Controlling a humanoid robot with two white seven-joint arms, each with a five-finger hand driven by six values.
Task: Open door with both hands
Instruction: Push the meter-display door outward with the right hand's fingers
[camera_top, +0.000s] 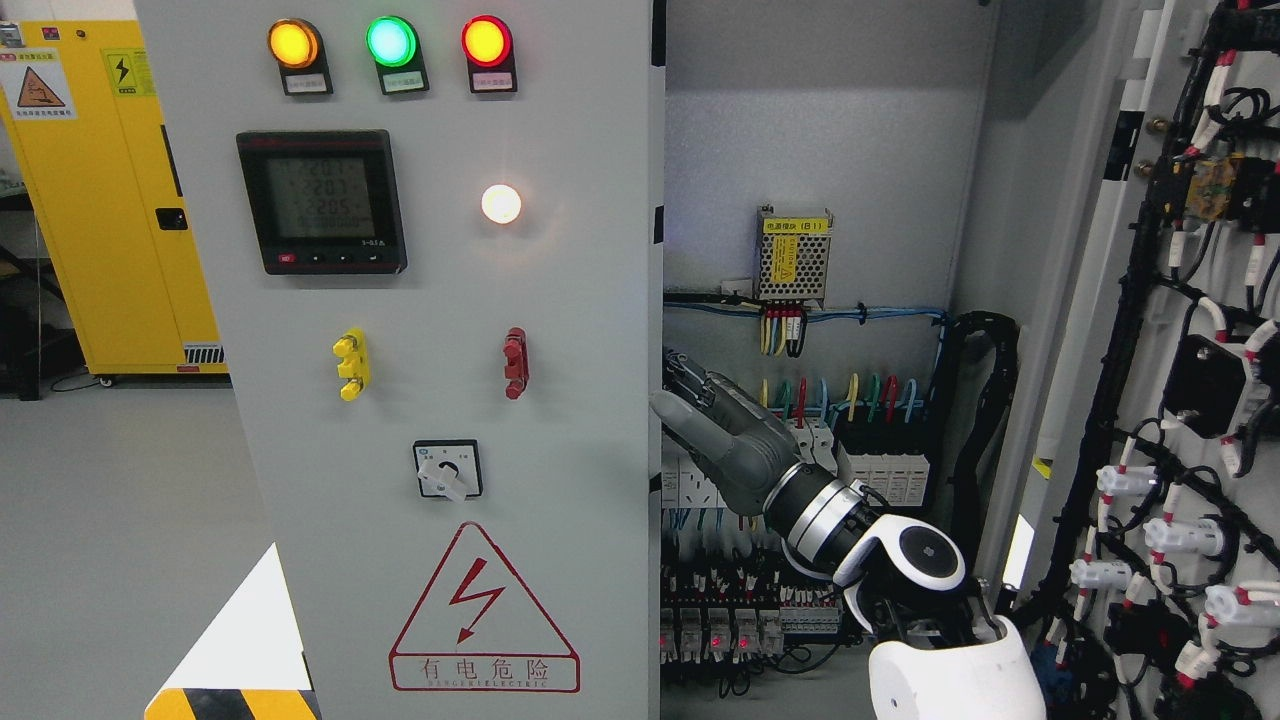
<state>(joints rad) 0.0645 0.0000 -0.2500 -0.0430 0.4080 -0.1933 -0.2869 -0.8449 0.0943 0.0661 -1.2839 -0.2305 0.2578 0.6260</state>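
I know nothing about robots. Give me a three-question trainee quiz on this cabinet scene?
1. True or false: the right door stands open.
2. Which hand reaches toward the left door's edge? A) left B) right
3. Fill in: the lamp between the orange lamp and red lamp is ____.

Key: 1 true. 2 B, the right hand, its arm entering from the lower right. 3 green, the green lamp.

Industrial electrical room, grey control cabinet with indicator lamps, wiring, yellow safety cabinet
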